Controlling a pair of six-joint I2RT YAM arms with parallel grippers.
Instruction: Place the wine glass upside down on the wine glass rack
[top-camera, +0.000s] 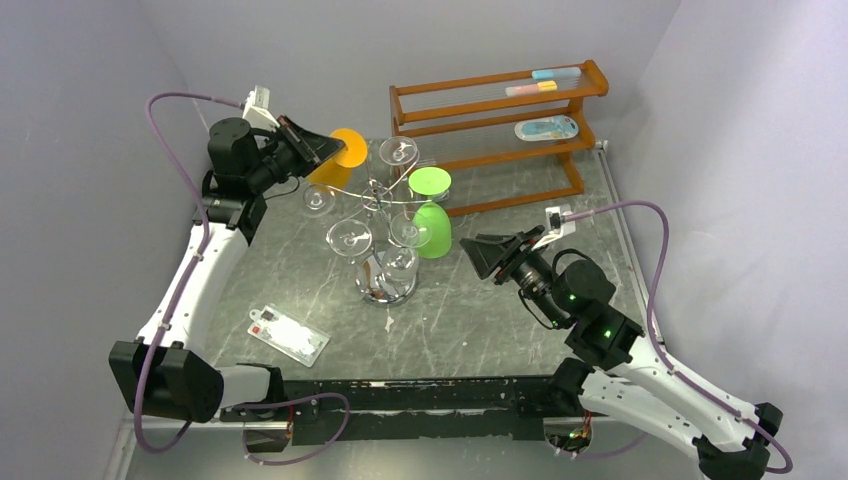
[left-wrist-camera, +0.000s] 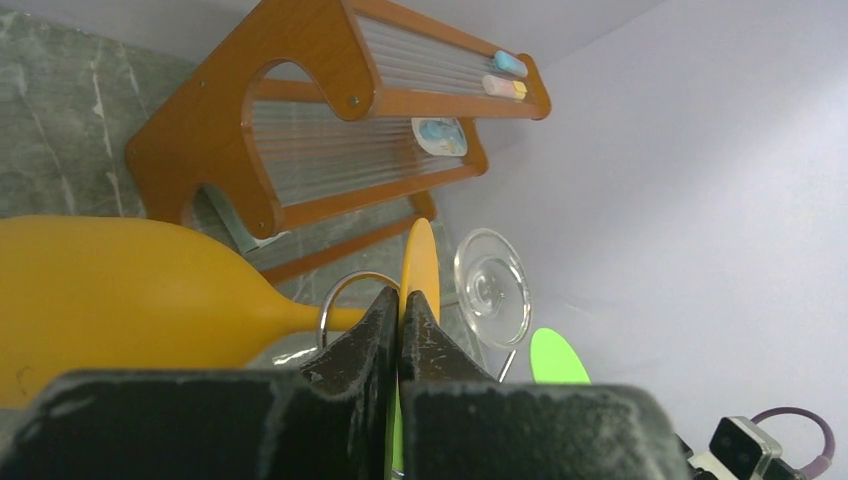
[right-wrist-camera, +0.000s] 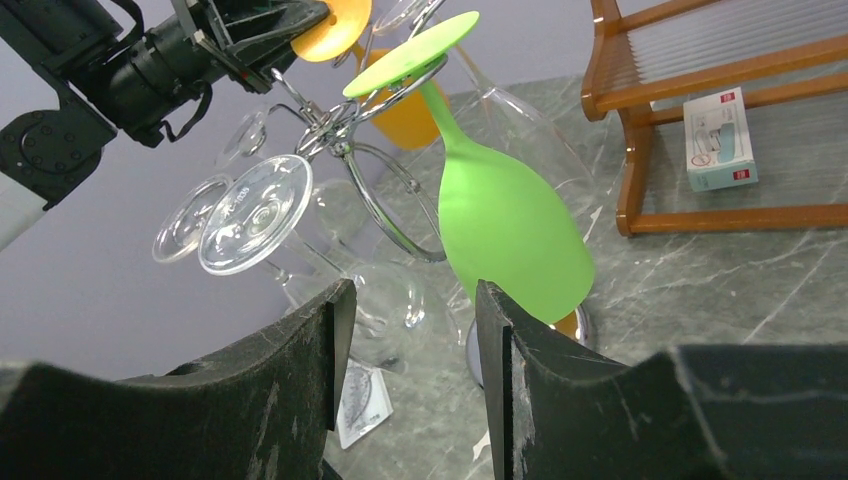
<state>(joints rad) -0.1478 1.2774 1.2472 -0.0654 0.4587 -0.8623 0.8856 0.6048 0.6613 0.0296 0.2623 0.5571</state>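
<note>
- Grey marbled tabletop (top-camera: 470, 310), pale walls.
- Left gripper (left-wrist-camera: 400, 312) is clamped tight on the foot of the orange wine glass (left-wrist-camera: 130, 300), whose stem is at a wire loop of the wine glass rack (top-camera: 385, 200).
- Right gripper (right-wrist-camera: 412, 300) is half open and empty, near the hanging green glass (right-wrist-camera: 505, 225).
- Wooden shelf (top-camera: 480, 100) has a dish (top-camera: 547, 128) on its middle tier.

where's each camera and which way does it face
top external: overhead from behind, facing down at the table; left arm, right arm show
left wrist: on the left gripper, shut on the orange glass, facing the wooden shelf
right wrist: behind the open right gripper, facing the green glass on the rack
shared: both wrists see the wooden shelf
</note>
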